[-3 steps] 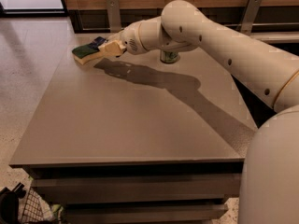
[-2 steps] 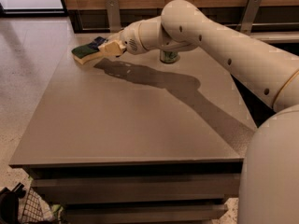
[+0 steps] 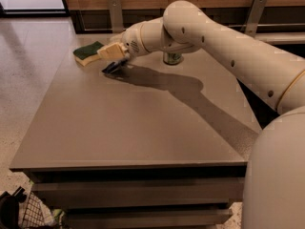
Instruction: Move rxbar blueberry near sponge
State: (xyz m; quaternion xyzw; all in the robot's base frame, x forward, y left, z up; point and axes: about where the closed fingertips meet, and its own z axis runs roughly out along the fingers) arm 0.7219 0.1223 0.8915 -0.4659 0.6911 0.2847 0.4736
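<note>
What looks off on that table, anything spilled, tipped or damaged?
Nothing stands out. The sponge lies flat at the far left corner, the rxbar blueberry close beside it, at the gripper; the can stands upright.

From where I stand, the gripper (image 3: 113, 52) hangs over the table's (image 3: 133, 128) far left corner, just beside the sponge (image 3: 87, 52), with the rxbar blueberry (image 3: 113, 67) right under it. The arm (image 3: 228, 51) bars the far right side, a can (image 3: 172, 58) tucked behind it. The near half is open for passing.
</note>
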